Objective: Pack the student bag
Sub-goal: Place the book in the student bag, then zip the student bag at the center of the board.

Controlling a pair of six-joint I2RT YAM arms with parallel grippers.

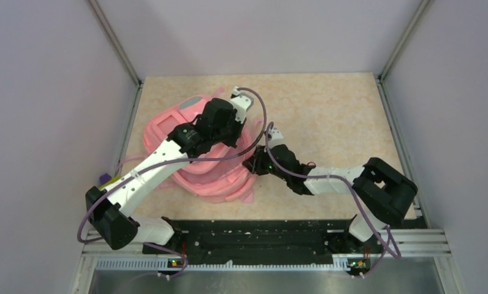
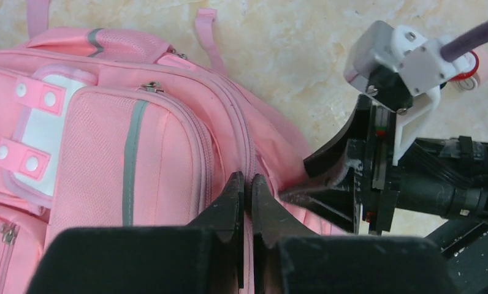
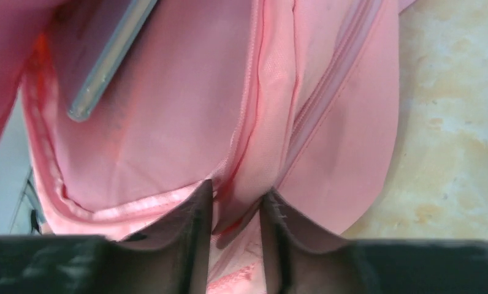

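Left pincer point(image 2: 246, 179): clamped; right pincer point(image 3: 236, 191): still closing.

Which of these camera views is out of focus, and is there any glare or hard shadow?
Top external: evenly lit and sharp, only soft shadows on the table. Left wrist: student bag crisp, the left hand dark and soft-edged up close. Right wrist: softest of the three, with the pink fabric and the right hand blurred. No strong glare in any view.

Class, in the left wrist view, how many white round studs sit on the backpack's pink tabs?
4. Two on the upper tab, two on the lower tab, both crossing the white patch of the student bag. Others may lie outside the frame.
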